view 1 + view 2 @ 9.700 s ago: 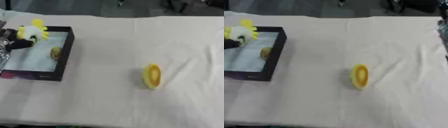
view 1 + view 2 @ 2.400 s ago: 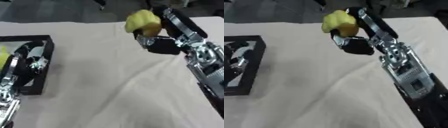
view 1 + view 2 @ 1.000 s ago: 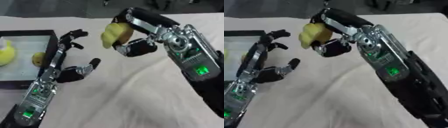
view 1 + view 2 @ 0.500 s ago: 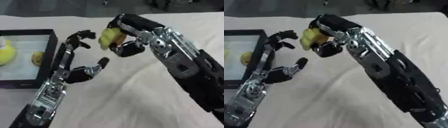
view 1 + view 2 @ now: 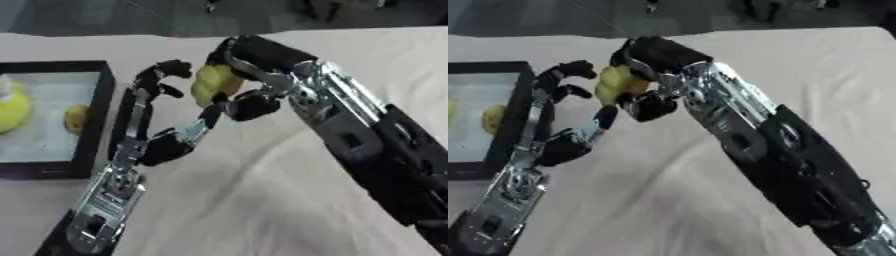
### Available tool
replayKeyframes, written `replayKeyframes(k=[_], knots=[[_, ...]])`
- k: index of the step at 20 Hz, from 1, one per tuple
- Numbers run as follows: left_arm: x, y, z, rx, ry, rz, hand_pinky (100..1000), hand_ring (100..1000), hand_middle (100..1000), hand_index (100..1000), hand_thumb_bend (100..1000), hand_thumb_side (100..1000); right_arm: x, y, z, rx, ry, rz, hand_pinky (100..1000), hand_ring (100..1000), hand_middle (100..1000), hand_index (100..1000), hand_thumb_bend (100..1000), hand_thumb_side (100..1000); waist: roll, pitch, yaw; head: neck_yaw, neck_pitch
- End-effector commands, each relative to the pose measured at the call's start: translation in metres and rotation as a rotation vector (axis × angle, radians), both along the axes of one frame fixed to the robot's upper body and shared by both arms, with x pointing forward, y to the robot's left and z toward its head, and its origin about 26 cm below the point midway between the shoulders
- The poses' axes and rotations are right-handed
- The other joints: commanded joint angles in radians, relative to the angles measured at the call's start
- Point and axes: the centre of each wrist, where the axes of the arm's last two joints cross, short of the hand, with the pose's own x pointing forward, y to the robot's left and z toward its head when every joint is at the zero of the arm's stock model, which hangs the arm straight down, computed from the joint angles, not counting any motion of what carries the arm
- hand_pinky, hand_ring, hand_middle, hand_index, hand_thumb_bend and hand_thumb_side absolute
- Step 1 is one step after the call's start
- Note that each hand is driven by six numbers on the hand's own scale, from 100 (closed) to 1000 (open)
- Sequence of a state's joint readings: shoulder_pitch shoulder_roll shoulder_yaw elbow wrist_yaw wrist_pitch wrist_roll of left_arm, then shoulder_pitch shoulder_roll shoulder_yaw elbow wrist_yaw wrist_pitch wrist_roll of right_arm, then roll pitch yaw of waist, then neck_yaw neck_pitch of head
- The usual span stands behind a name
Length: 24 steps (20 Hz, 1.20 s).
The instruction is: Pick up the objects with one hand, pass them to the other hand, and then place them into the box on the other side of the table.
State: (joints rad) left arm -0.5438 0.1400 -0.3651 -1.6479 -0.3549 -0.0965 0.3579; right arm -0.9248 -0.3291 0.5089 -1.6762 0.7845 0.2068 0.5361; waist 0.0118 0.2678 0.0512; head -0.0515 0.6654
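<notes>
Left eye view: right hand [image 5: 249, 82] holds yellow object [image 5: 213, 84] beside open left hand [image 5: 166, 135].

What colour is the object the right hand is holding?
Yellow; the object in the right hand shows best in the left eye view.

obstacle: box [image 5: 112, 100] wall just left of left robot hand [image 5: 166, 145] | free: cloth [image 5: 262, 200] below

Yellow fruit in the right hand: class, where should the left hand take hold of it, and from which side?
Probably the fruit's lower left face. The right hand covers its top and right, and the left hand already opens beside it on the box side.
</notes>
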Motion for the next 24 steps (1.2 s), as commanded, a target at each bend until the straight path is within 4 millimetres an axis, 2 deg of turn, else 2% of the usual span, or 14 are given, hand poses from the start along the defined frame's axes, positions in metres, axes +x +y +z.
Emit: replayKeyframes(k=[1,7,17,23,24], knots=[[0.0,-0.005,0.008,-0.017,-0.01,0.037,582,860,637,770,527,500,-0.005,0.002,0.009,0.005,-0.029,0.021,745,691,557,672,158,100,0.0,-0.036,0.001,0.004,-0.003],[0.0,-0.012,0.009,-0.025,-0.003,0.05,561,842,614,751,530,487,-0.008,0.003,0.01,0.007,-0.024,0.035,743,690,555,671,152,100,0.0,-0.036,0.001,0.007,-0.001],[0.004,-0.017,0.004,0.065,0.066,0.104,532,826,592,712,532,472,-0.014,0.005,0.013,0.016,-0.037,0.057,742,688,556,670,148,100,0.001,-0.036,0.003,0.007,0.025],[0.003,-0.022,0.009,0.072,0.113,0.143,500,798,559,678,399,515,-0.017,0.006,0.012,0.007,-0.038,0.072,742,687,557,670,148,100,0.001,-0.036,0.004,0.01,0.022],[0.003,-0.024,0.01,0.06,0.11,0.143,494,790,550,668,351,542,-0.017,0.006,0.012,0.002,-0.035,0.075,742,687,557,670,148,100,0.001,-0.036,0.004,0.01,0.021]])
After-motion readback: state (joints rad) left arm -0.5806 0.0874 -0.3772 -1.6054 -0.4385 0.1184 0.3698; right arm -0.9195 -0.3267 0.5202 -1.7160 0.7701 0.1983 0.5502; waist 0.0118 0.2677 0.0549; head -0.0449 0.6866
